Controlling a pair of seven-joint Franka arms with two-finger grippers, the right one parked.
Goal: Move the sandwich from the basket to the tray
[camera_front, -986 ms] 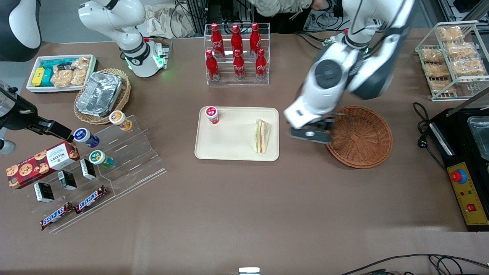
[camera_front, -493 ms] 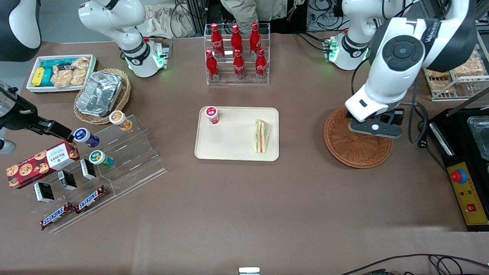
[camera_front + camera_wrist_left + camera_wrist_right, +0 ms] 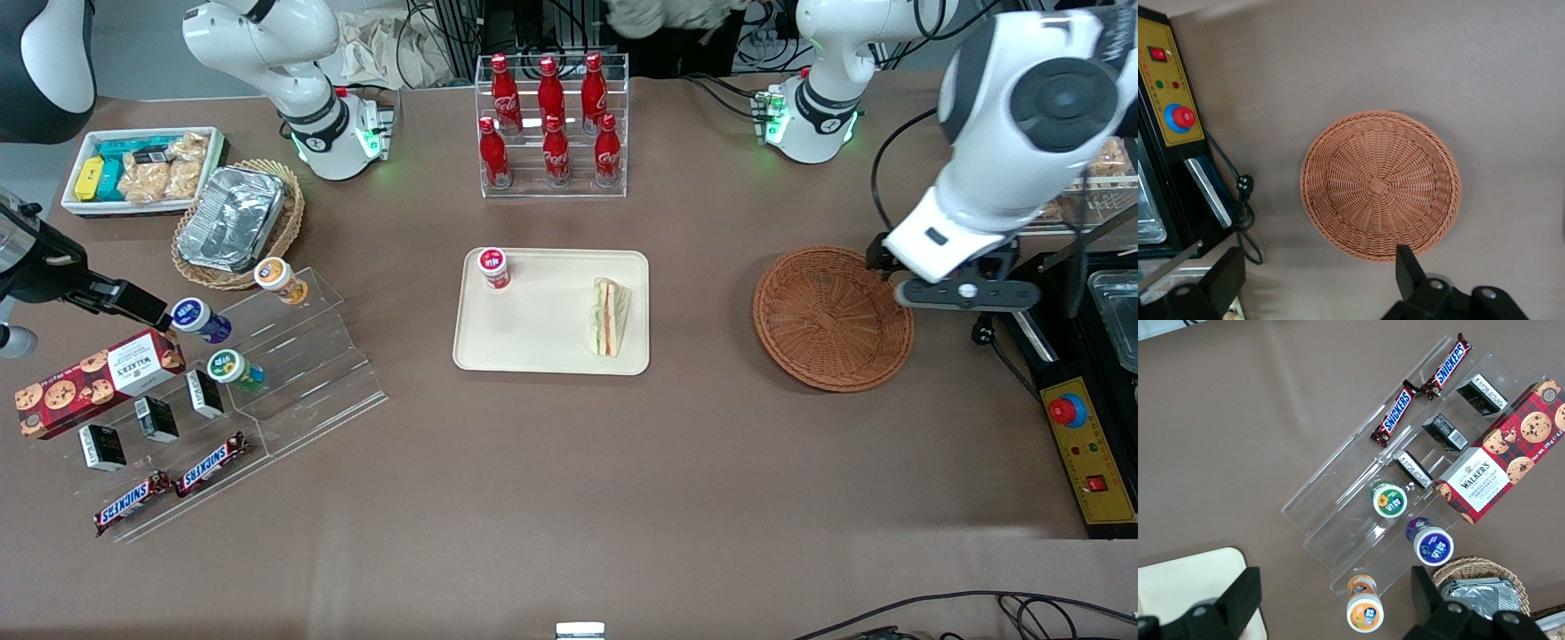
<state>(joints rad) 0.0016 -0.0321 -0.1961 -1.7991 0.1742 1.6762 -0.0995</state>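
The sandwich (image 3: 609,317), a white wedge with orange and green layers, lies on the cream tray (image 3: 533,347) at the tray's edge nearest the basket. The reddish-brown woven basket (image 3: 831,320) holds nothing. My left gripper (image 3: 965,293) hangs above the basket's rim toward the working arm's end of the table, next to a black appliance. In the left wrist view the gripper (image 3: 1318,273) is open, its dark fingers (image 3: 1407,269) wide apart with only bare table between them, and the whole basket (image 3: 1379,183) shows below.
A small red-capped jar (image 3: 492,267) stands on the tray. A black appliance (image 3: 1080,418) with a red button and a looped cable (image 3: 978,298) lie beside the basket. A cola bottle rack (image 3: 551,124) stands farther from the camera than the tray.
The left gripper has swung away from the tray's edge, across the basket, to the basket's rim by the black appliance. The sandwich has stayed on the tray.
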